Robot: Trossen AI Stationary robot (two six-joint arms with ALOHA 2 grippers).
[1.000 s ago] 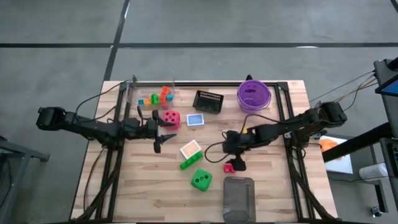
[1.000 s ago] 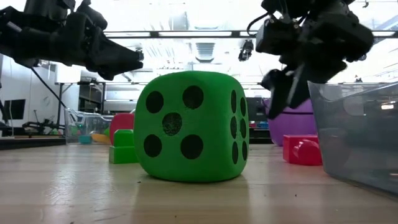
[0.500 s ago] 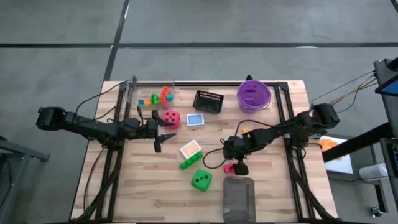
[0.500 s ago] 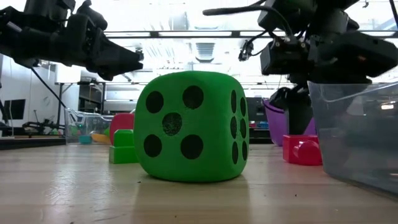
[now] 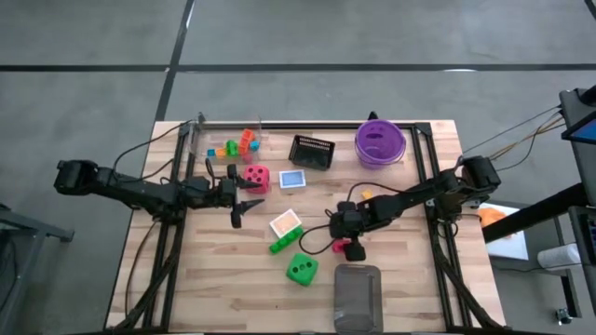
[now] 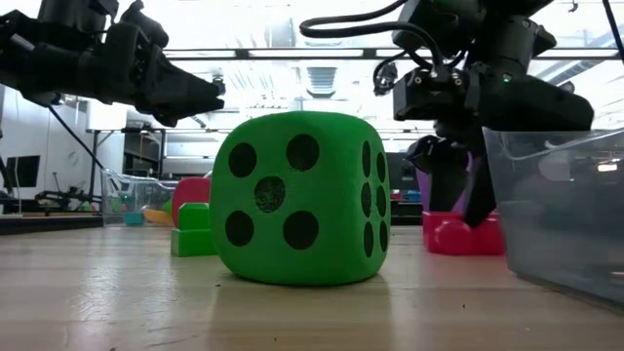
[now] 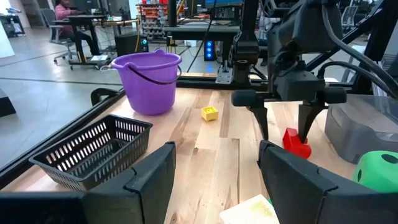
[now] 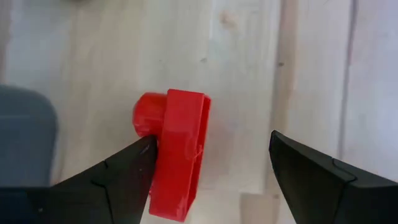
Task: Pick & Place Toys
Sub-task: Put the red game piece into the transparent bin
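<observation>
right claw (image 8: 208, 171) wide, pointing down over the red brick (image 8: 174, 162); one finger touches the brick's side, the other stands apart across bare wood, so it looks set to straddle and close. brick lies flat on the desk (image 5: 410, 279), just beside the clear bin (image 5: 358, 296), likely its drop spot; that wall leaves little room on that side. green die (image 5: 301, 269) near, other side. left claw (image 5: 250, 195) open, hovering by the red die (image 5: 257, 177), waiting. open wood between the arms; card (image 5: 286, 223) and green brick (image 5: 280, 245) lie there.
</observation>
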